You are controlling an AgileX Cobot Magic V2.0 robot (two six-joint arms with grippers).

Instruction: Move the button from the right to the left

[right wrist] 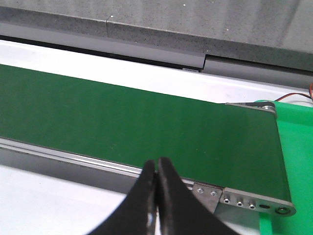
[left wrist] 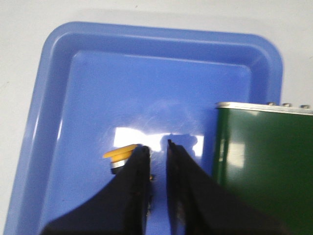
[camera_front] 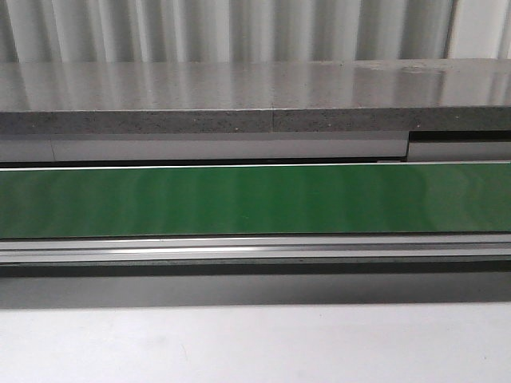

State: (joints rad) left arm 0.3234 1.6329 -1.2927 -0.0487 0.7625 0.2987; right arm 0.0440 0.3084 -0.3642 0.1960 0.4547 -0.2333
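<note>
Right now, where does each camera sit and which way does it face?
Front: faces forward over the green belt; no arm shows.
Left wrist: looks down into the blue tray at the button; left pincer slightly open.
Right wrist: looks across the belt's end; right pincer shut.
All three views show the belt.

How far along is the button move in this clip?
Nearly done, apparently. The button lies in the blue tray beside the conveyor belt, with the left gripper over it, jaws slightly apart; whether it still grips is unclear. The right gripper is shut and empty. Left: withdrawing.
</note>
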